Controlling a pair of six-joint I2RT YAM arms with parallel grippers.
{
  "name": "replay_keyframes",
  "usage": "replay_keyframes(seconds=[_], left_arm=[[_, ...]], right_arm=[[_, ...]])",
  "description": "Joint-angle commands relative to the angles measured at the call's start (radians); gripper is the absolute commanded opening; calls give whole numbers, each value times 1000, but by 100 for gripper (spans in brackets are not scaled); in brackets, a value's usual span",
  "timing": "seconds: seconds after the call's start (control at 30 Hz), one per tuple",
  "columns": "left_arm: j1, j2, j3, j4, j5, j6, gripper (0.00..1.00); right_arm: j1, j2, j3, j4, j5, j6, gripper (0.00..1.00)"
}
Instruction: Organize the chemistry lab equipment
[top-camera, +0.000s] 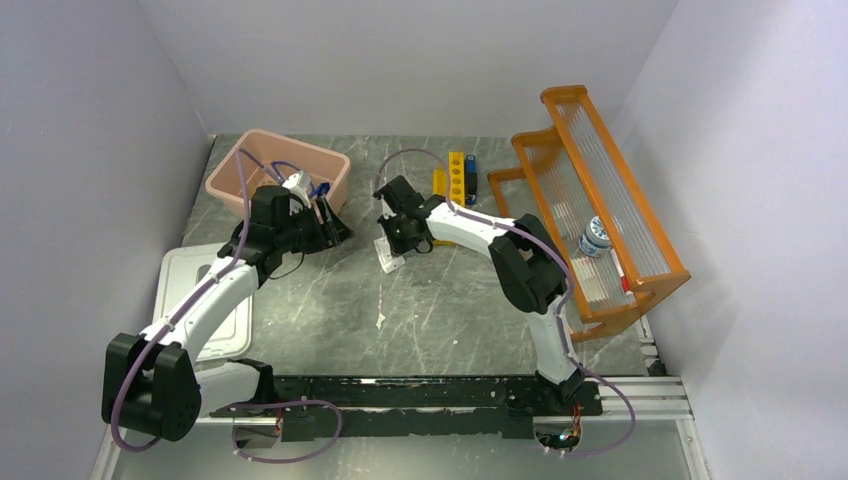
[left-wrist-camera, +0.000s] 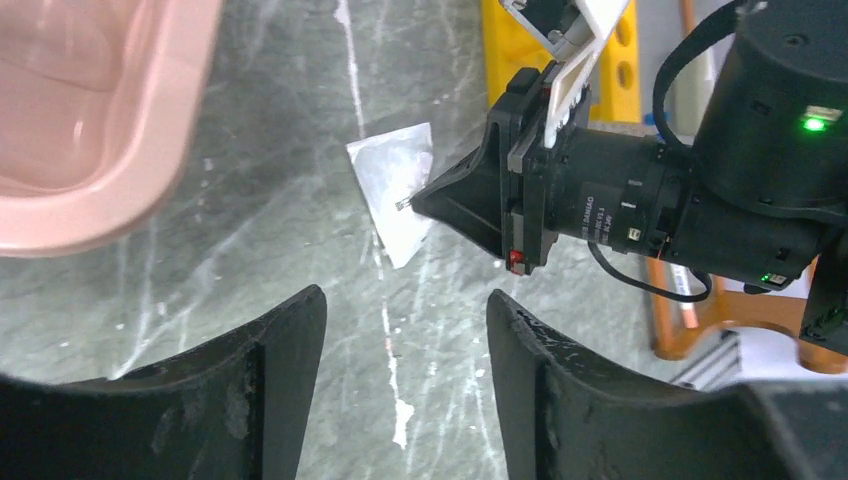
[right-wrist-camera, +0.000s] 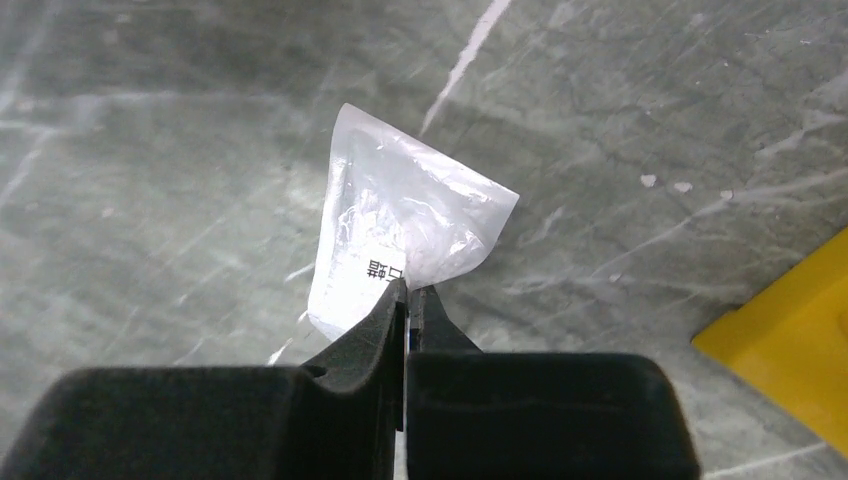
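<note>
The white packet (right-wrist-camera: 400, 215) is pinched by one edge in my right gripper (right-wrist-camera: 412, 290), which is shut on it low over the grey table. In the top view the packet (top-camera: 390, 262) hangs under the right gripper (top-camera: 392, 246) at mid-table. The left wrist view shows the packet (left-wrist-camera: 392, 185) and the right gripper's tip (left-wrist-camera: 420, 200) on it. My left gripper (left-wrist-camera: 405, 330) is open and empty, a little to the left of the packet, next to the pink tub (top-camera: 232, 172). Blue-framed goggles (top-camera: 316, 187) seem to lie in the tub, partly hidden by the left arm.
A white lid (top-camera: 200, 300) lies at the left. A yellow tube holder (top-camera: 456, 178) and a small blue item (top-camera: 470, 168) lie behind the right gripper. The orange shelf rack (top-camera: 640, 235) stands at the right with a small blue-labelled jar (top-camera: 596, 237) on it.
</note>
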Motion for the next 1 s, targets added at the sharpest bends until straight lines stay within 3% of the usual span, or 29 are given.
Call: replay_keyframes(seconds=[0.0,0.23,0.4,0.53,0.77,0.83,0.9,0.97], left_arm=[[-7,0,-15,110,110,-89,66],[-7,43,16,150,166,-173,72],[-6,83,23,242,243,-194,63],[-6,106,5,328,284,-227,49],[-6,113,22,308,234,-180,6],[-6,115,35,292,223,-155,5],[-6,112,67,255,196,-118,5],[-6,105,111,202,142,-81,5]], right_arm=[[-9,-139,-20,79,-90,29,0],[-39,-260,-72,199,-254,43,0],[-53,-286,-76,241,-380,43,0],[-56,-283,-79,263,-433,39,0],[-72,-282,-80,285,-454,47,1],[-77,-289,-80,294,-455,54,9],[-84,-301,-77,300,-434,67,32],[-93,-327,-89,323,-407,85,49]])
